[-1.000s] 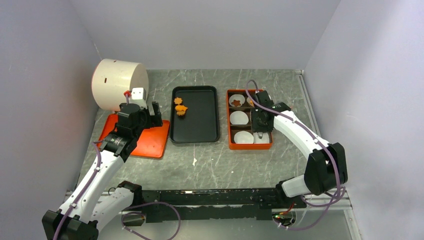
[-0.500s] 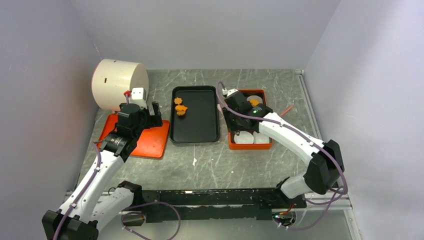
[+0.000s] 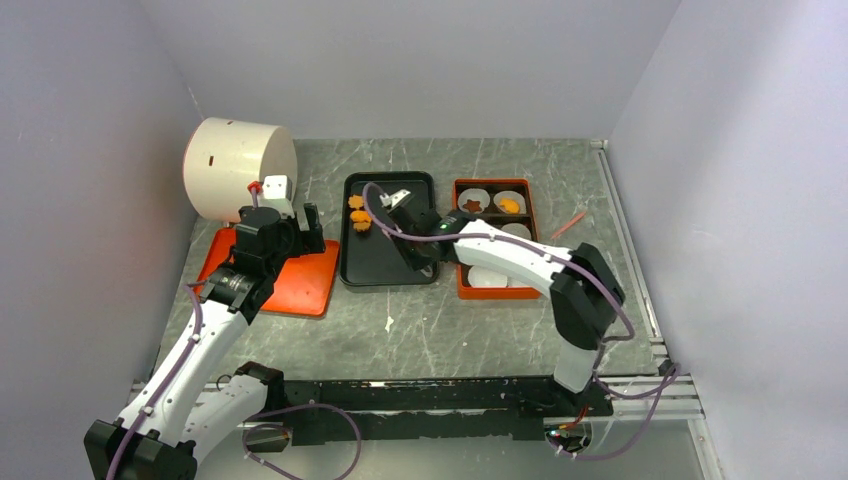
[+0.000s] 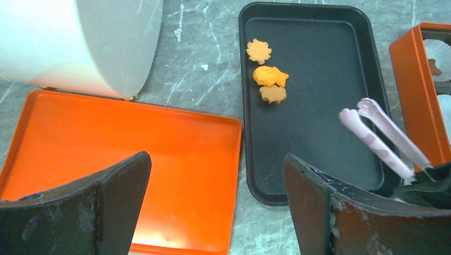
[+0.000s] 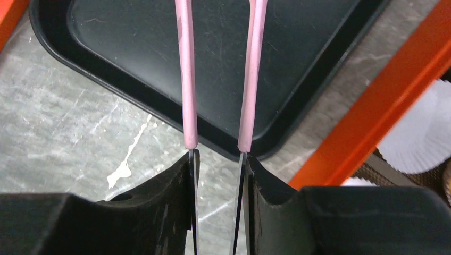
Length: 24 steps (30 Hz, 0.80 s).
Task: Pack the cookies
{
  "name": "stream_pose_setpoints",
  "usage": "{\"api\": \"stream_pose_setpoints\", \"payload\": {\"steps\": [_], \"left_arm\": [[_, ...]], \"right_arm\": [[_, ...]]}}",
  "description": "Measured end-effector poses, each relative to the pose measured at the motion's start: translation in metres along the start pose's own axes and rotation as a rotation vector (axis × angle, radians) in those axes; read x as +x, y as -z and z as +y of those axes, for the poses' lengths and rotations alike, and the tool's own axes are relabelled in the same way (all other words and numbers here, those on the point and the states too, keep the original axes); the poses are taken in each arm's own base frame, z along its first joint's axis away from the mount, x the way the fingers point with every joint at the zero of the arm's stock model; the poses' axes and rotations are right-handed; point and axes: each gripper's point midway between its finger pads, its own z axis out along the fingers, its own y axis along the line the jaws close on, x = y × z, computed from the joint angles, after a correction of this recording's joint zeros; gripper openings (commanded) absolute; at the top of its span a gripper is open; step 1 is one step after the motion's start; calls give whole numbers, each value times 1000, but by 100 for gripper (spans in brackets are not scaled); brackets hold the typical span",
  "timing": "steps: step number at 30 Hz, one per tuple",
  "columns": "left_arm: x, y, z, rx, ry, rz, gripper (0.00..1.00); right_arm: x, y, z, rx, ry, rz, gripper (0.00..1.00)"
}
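Three orange cookies [image 3: 360, 213] lie close together at the far left of the black tray [image 3: 390, 283]; the left wrist view shows these cookies [image 4: 269, 76] too. In the orange box [image 3: 500, 294], a dark star cookie [image 3: 472, 205] and an orange cookie [image 3: 509, 205] sit in the far paper cups. My right gripper [image 3: 420, 258] [image 5: 218, 156] is shut on pink-tipped tweezers [image 5: 186, 79] above the tray's near right corner. The tweezer tips [image 4: 353, 111] stand apart over bare tray, holding nothing. My left gripper [image 3: 305, 222] [image 4: 215, 156] hangs open over the orange lid [image 4: 106, 138].
A white cylinder [image 3: 235, 165] stands at the back left, touching the orange lid's far edge. White paper cups [image 5: 420, 138] fill the box compartments. Grey walls close in on three sides. A small pink stick [image 3: 573, 221] lies right of the box.
My right arm has swung left from over the orange box to the black tray's near right corner, carrying the tweezers, and its jaws have narrowed slightly. The left arm has not moved.
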Motion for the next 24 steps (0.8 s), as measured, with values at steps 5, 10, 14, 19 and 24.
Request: {"api": "stream_pose_setpoints", "payload": {"steps": [5,10,14,19,24], "left_arm": [[0,0,0,0,0,0,98],[0,0,0,0,0,0,98],[0,0,0,0,0,0,98],[0,0,0,0,0,0,98],[0,0,0,0,0,0,98]], "right_arm": [[-2,-28,11,-4,26,29,38],[-11,-52,20,-5,30,38,41],[-17,-69,26,-10,31,44,43],[-14,-85,32,-27,33,64,45],[-16,-95,37,-40,33,70,47]]}}
